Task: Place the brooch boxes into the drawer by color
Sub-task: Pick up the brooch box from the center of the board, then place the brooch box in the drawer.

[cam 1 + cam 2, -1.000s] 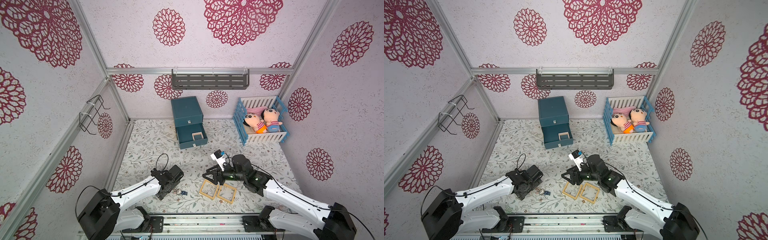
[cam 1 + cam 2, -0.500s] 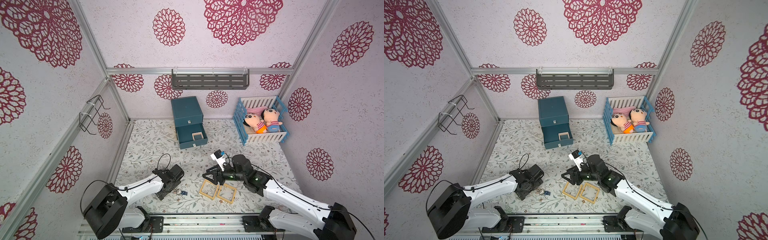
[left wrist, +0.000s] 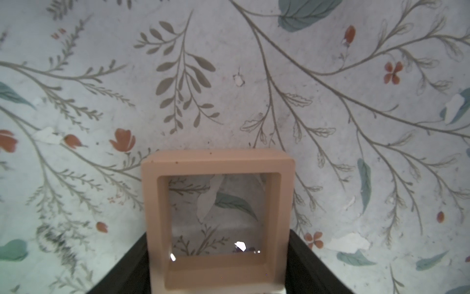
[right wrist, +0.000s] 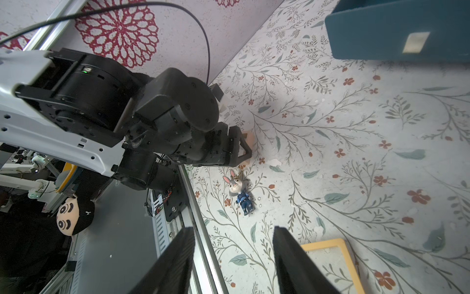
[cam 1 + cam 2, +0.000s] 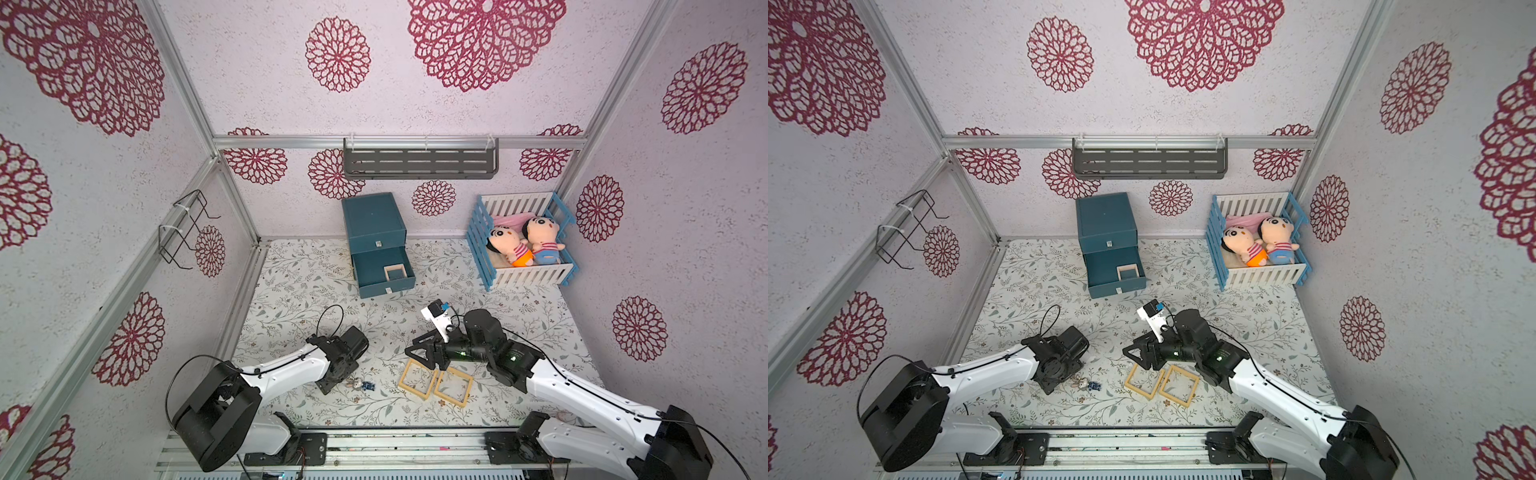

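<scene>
We close on a pink box at the near left.
Our left gripper, jaws wider a second ago, now presses both sides of the pale pink brooch box on the mat, well apart from the far drawer. Our right gripper has not moved: jaws apart, empty, by the yellow brooch boxes.

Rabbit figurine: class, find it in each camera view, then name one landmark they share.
Top view: rabbit figurine on the floral mat, left of the yellow brooch boxes.
Top view: same spot.
Left wrist: not in it; only the pink brooch box.
Right wrist: on the floral mat, beside the left arm.
Shared landmark: the floral mat.
</scene>
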Controlling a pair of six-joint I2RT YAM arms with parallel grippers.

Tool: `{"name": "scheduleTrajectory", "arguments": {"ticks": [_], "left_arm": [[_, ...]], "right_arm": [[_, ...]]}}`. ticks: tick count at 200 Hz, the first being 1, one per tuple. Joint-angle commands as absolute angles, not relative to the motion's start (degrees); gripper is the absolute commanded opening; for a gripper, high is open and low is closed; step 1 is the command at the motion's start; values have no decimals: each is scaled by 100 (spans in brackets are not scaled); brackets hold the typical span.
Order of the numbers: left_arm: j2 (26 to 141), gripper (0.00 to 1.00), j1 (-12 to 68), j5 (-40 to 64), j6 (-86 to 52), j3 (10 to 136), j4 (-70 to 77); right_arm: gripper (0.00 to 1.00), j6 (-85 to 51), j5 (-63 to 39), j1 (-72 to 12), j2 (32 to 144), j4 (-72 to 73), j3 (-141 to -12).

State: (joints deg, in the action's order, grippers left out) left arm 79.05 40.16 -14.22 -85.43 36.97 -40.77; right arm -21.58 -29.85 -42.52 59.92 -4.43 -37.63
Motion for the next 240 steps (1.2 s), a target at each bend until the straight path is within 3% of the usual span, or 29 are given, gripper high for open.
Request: {"name": "scheduleTrajectory", "arguments": {"ticks": [1,42,112,240], "left_arm": [[7981,65,3972,-1432,-8408,3832,-4099],[7919,58,3973,-1542,-8068,4428,-4698],[8219,57,3665,-1458,-6821,6238,-5636],[10425,54,2782,-934,-4934,10144,-6592]], "right_arm": [[56,-2073,-2978,-4280,5960,-393,-3964],[56,-2072,-2938,-4280,5901,-352,-3990],[54,-2215,-2486,-3960,5897,-230,-4345],[52,-2329,-1465,-3141,6426,-748,-5332]]}}
